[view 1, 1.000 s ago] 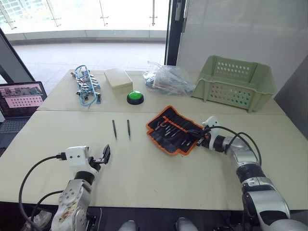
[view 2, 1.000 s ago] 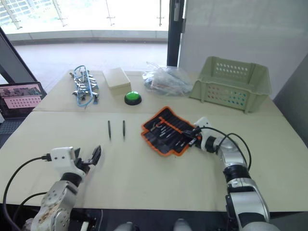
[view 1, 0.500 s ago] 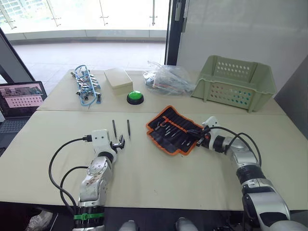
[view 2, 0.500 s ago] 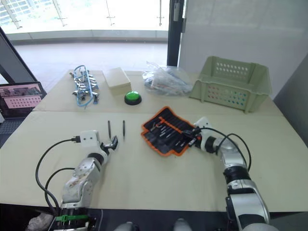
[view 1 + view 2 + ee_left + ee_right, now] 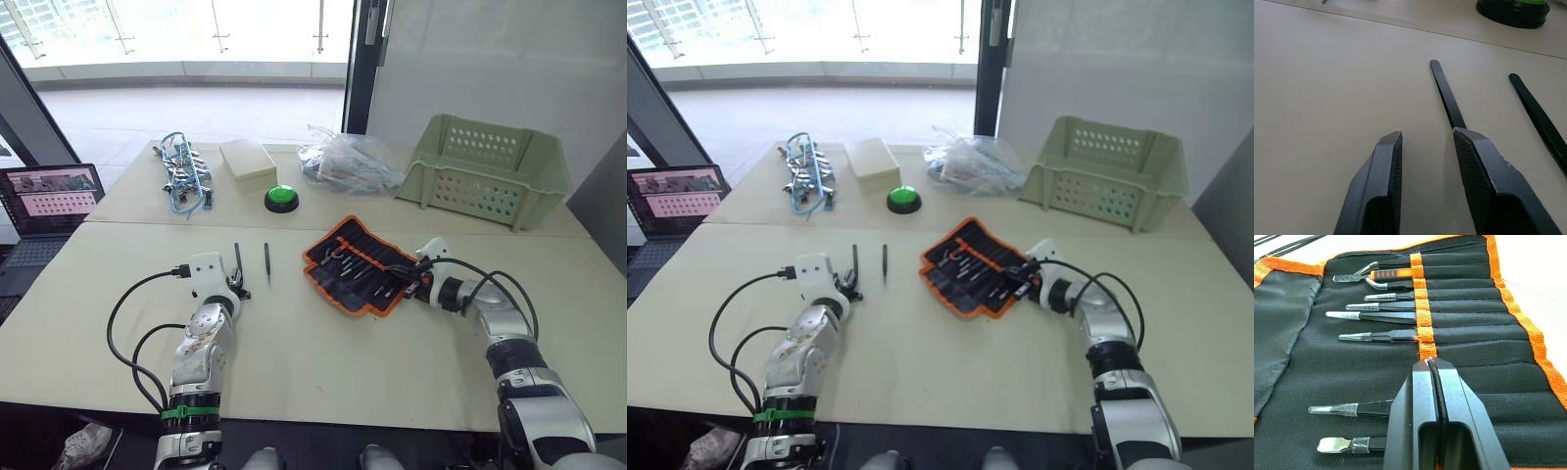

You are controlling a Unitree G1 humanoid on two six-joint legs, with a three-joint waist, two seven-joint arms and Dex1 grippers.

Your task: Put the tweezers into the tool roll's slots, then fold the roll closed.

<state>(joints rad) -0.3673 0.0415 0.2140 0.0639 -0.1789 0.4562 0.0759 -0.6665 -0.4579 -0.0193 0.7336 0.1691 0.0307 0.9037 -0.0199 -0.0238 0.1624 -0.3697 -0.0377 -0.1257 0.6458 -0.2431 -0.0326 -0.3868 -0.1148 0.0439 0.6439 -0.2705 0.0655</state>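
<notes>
While right gripper [image 5: 1431, 363] pins tool roll [image 5: 358, 266], left gripper [image 5: 1425, 139] reaches for tweezers [image 5: 1445, 95].

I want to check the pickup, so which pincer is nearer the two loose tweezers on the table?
Left. The left pincer is right at the tweezers, while the right pincer sits over the tool roll.

Bare tabletop [image 5: 294, 343] lies open across the near side. Two loose tweezers [image 5: 238, 260] lie by the left gripper [image 5: 1425, 142], its fingers apart. Far off, a green button [image 5: 281, 199], plastic bag [image 5: 348, 162] and green basket [image 5: 485, 168] crowd the far edge.
</notes>
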